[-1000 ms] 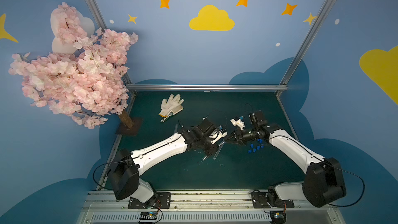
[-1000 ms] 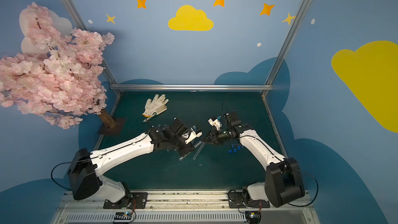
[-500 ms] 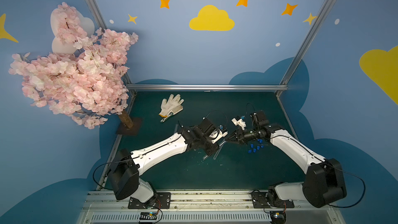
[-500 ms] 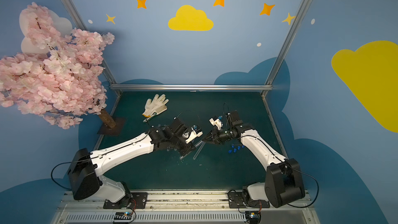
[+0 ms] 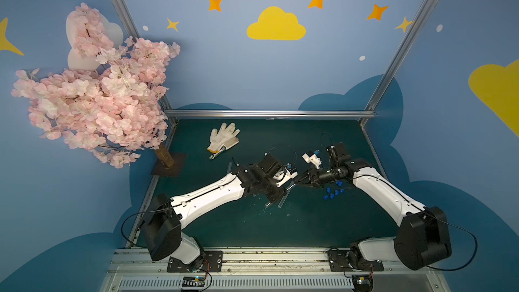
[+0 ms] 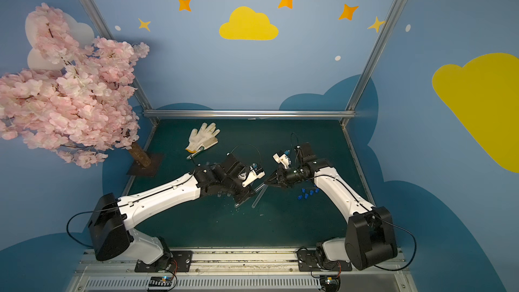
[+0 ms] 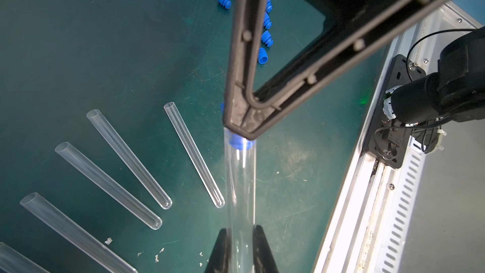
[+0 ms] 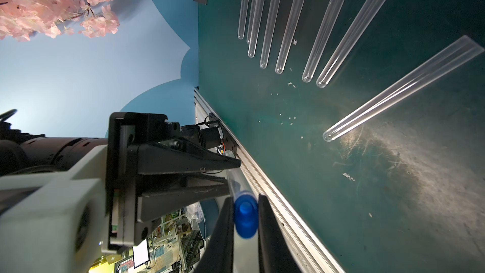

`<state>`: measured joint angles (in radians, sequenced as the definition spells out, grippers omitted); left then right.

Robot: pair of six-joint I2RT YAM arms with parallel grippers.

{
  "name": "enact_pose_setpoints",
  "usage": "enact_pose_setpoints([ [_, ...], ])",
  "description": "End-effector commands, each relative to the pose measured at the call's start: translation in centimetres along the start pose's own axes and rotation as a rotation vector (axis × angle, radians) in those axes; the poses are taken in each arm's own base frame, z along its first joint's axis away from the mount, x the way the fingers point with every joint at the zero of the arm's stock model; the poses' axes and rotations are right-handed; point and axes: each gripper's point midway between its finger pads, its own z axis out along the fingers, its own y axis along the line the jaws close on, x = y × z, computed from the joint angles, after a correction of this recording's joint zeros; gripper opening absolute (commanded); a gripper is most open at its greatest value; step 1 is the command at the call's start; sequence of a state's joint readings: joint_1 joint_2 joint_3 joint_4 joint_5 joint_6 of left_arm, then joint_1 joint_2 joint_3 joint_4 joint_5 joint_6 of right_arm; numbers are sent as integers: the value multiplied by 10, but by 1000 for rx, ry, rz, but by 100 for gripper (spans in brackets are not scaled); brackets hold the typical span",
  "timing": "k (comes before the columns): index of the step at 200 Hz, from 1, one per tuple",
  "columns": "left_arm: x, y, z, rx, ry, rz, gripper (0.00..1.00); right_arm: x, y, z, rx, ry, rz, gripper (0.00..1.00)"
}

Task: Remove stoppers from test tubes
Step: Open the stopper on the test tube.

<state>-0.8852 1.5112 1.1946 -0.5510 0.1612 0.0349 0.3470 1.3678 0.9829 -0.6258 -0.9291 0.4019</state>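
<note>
In the left wrist view my left gripper is shut on a clear test tube, which it holds above the green mat. A blue stopper sits in that tube's mouth. My right gripper is shut on this stopper, end to end with the left gripper. In both top views the two grippers meet over the middle of the mat, right gripper against the held tube. Several empty test tubes lie fanned out on the mat. Several loose stoppers lie under the right arm.
A white glove lies at the back of the mat with a small metal tool beside it. A pink blossom tree stands on a dark base at the left edge. An aluminium rail runs along the mat's front.
</note>
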Motion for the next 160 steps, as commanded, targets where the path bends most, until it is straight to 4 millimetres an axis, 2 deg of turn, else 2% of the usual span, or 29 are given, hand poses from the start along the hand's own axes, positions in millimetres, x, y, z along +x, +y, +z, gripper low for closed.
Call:
enact_pose_setpoints([
  [1,36,12,4,-37,132,-45,6,-9,-3,-8,36,-28,-10,6],
  [39,38,13,4,-42,142,-37,6,-8,-9,-10,73,-19,1,6],
  [82,40,13,6,-40,152,-32,6,-15,1,-14,23,-60,-18,6],
  [160,43,15,6,-48,169,-19,6,-18,1,-20,29,-86,-27,7],
])
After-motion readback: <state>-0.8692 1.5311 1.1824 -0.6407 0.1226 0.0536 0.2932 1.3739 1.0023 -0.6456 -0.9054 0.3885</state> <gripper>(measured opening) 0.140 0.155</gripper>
